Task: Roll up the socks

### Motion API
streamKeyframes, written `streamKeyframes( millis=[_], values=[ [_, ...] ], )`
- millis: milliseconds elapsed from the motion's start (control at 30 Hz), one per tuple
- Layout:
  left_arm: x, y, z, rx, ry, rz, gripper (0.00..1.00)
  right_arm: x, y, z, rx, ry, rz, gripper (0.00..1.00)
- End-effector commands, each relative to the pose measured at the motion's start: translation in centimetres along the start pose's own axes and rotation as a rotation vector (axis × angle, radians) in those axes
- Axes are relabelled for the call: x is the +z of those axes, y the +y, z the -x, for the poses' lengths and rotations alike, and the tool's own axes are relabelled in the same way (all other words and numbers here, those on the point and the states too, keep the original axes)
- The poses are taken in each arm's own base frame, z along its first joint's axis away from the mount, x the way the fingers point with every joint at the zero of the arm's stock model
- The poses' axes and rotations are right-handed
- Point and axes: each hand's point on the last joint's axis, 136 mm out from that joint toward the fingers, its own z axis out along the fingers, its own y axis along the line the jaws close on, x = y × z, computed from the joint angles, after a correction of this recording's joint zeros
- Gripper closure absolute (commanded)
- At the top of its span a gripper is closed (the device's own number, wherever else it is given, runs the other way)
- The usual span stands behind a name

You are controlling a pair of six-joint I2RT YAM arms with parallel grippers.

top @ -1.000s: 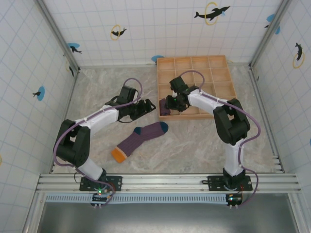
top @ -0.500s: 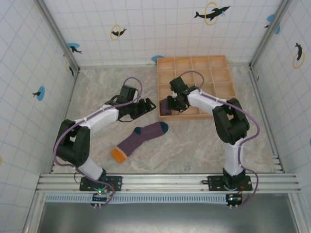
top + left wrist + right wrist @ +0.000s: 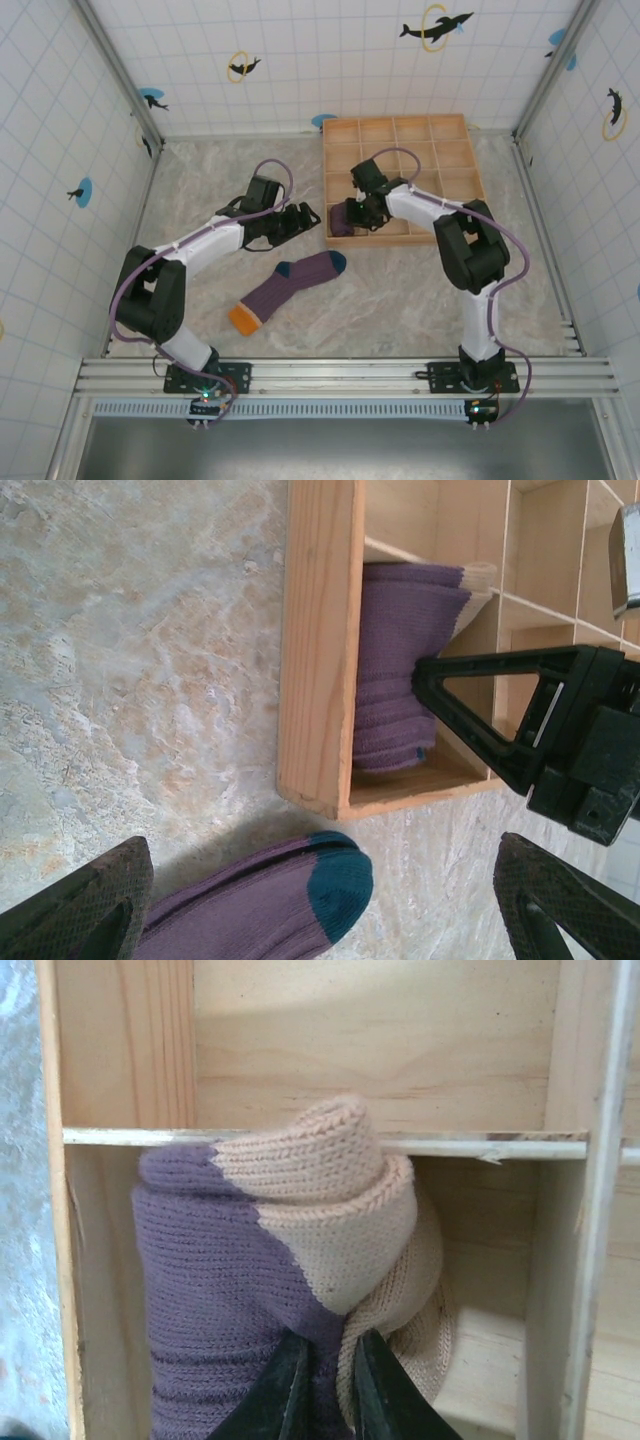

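Observation:
A purple sock (image 3: 285,285) with a teal toe and an orange cuff lies flat on the marble table; its toe (image 3: 335,885) shows in the left wrist view. A second purple-and-cream sock, rolled (image 3: 340,220) (image 3: 400,660) (image 3: 270,1230), stands in the near-left corner cell of the wooden tray (image 3: 478,170). My right gripper (image 3: 352,214) (image 3: 330,1380) reaches into that cell and is shut on a fold of the rolled sock. Just left of the tray, above the table, my left gripper (image 3: 305,215) (image 3: 320,920) hangs open with nothing between its fingers.
The tray's outer wall (image 3: 315,650) and its thin dividers (image 3: 480,1145) hem in the rolled sock. The right arm's black finger (image 3: 480,720) crosses the left wrist view. Tiled walls enclose the table on three sides.
The right gripper's jaws have closed onto the rolled sock in the corner cell. The left arm and the flat sock have stayed where they were.

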Motion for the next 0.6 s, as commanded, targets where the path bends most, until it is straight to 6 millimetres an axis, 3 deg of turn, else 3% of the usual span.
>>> streamKeyframes(
  millis=[0,233,467,567],
  values=[
    [0.6,0.4,-0.4,-0.005,0.019,0.024,0.11,3.4,-2.2,-2.9,0.005,0.120,-0.080,0.82],
    [0.4,0.6,-0.6,0.000,0.022,0.033,0.11,0.5,-1.6,-1.2,-0.012,0.005,-0.053,0.60],
    [0.4,1.2,-0.9,0.003,0.040,0.069,0.11,-3.6,2.9,1.3,-0.106,-0.090,0.123,0.45],
    [-0.1,1.1,-0.9,0.015,0.046,0.083,0.11,-5.2,4.2,1.4,-0.151,-0.113,0.143,0.34]
  ],
)
